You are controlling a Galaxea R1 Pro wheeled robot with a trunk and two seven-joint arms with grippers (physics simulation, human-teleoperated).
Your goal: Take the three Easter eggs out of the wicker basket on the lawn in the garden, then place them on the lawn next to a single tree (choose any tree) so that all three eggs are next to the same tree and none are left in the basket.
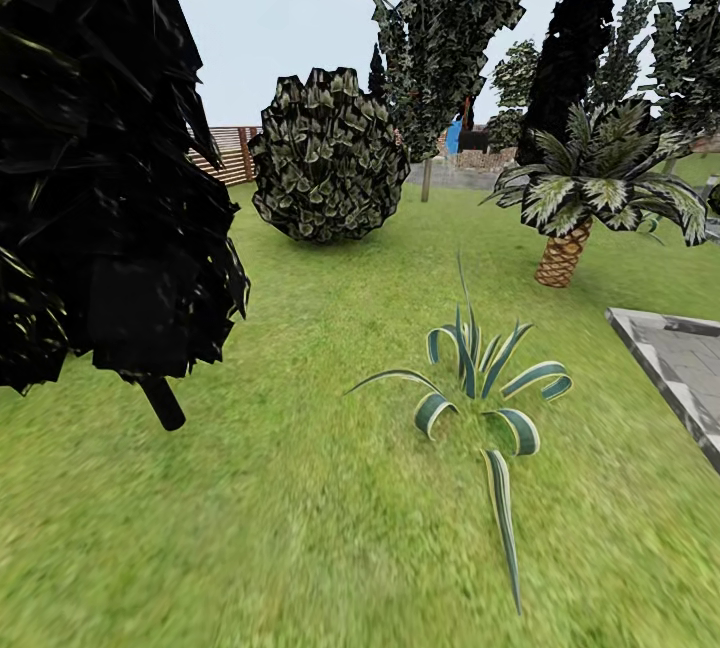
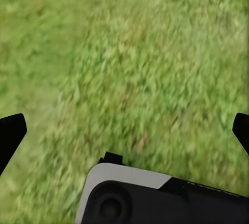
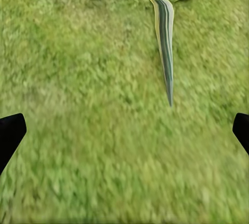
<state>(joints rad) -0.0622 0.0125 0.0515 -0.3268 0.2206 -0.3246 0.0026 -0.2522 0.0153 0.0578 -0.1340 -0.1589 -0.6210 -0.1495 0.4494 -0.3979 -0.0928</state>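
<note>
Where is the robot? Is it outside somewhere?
Yes, it looks like a garden or yard: green lawn all around, a round bush, a small palm, and a wooden fence at the back.

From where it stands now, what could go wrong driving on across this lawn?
1. The striped spiky plant sits just ahead on the lawn; its long leaf lies close in the right wrist view, so the base could run over it.
2. The dark conifer crowds the left side; a left turn may brush it.
3. The paved edge at right could catch a wheel.
</note>
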